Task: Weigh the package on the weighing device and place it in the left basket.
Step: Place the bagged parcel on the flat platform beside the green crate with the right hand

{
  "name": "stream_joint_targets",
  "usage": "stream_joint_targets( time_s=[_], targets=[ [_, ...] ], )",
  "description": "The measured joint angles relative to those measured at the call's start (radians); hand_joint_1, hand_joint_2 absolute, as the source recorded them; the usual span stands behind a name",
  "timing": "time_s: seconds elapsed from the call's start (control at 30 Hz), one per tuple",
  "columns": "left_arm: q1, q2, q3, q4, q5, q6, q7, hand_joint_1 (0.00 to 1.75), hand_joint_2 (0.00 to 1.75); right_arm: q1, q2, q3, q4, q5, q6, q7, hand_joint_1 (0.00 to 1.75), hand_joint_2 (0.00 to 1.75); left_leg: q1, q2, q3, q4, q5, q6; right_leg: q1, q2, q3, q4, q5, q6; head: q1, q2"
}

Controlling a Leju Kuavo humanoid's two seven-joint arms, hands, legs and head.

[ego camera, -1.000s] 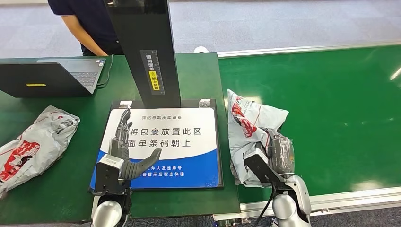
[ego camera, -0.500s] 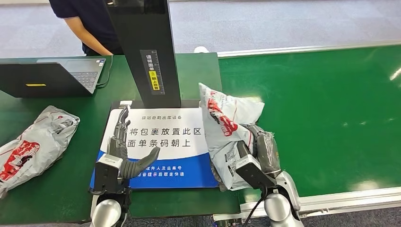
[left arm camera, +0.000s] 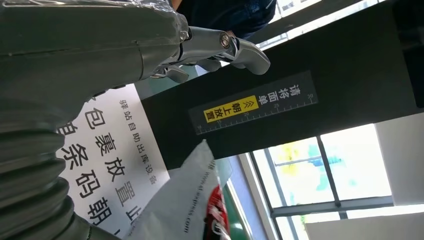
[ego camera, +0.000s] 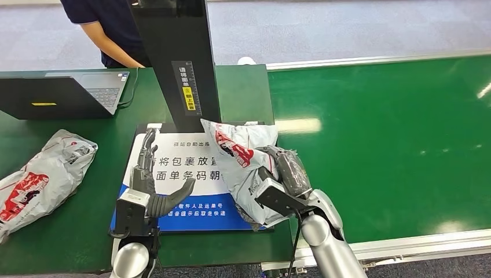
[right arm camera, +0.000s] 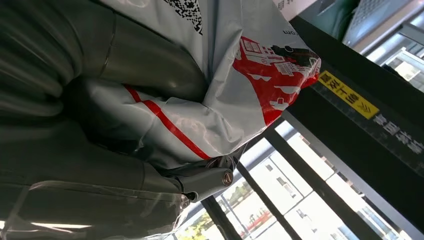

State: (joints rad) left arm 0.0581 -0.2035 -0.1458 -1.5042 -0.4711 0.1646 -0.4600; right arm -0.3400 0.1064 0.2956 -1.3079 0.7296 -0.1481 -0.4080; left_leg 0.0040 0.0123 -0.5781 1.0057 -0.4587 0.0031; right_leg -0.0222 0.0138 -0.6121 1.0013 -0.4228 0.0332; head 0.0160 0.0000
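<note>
- R hand (ego camera: pixel 289 174) grips the package (ego camera: pixel 240 159), fingers (ego camera: pixel 288 165) wrapped round its crumpled grey plastic; pkg held over the right part of the weighing device (ego camera: pixel 173 168).
- L hand (ego camera: pixel 151 182) over the device's white-and-blue pad, fingers spread, holding nothing.
- Second bag (ego camera: pixel 43 174) lies on the counter (ego camera: pixel 69 231), left, near a laptop (ego camera: pixel 63 95).
- Person (ego camera: pixel 107 26) stands behind the counter.

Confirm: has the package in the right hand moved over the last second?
Yes. The package, gripped by the right hand, has travelled left off the green conveyor belt and now overlaps the weighing platform beside the black post.
</note>
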Motion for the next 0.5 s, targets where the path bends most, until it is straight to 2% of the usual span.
stream_joint_targets(
  time_s=[0.27, 0.5],
  targets=[
    [-0.015, 0.004, -0.016, 0.022, 0.009, 0.015, -0.007, 0.00, 1.75, -0.161, 0.003, 0.048, 0.291, -0.042, -0.049, -0.051, 1.75, 1.75, 0.000, 0.000, 0.000, 0.000, 0.000, 0.000, 0.000, 0.000, 0.000, 0.000, 0.000, 0.000, 0.000, 0.000],
    [-0.027, 0.007, -0.029, 0.040, 0.016, 0.018, -0.021, 0.00, 1.75, -0.236, 0.031, 0.080, 0.447, -0.051, -0.069, -0.067, 1.75, 1.75, 0.000, 0.000, 0.000, 0.000, 0.000, 0.000, 0.000, 0.000, -0.001, 0.000, 0.000, 0.000, 0.000, 0.000]
  ],
)
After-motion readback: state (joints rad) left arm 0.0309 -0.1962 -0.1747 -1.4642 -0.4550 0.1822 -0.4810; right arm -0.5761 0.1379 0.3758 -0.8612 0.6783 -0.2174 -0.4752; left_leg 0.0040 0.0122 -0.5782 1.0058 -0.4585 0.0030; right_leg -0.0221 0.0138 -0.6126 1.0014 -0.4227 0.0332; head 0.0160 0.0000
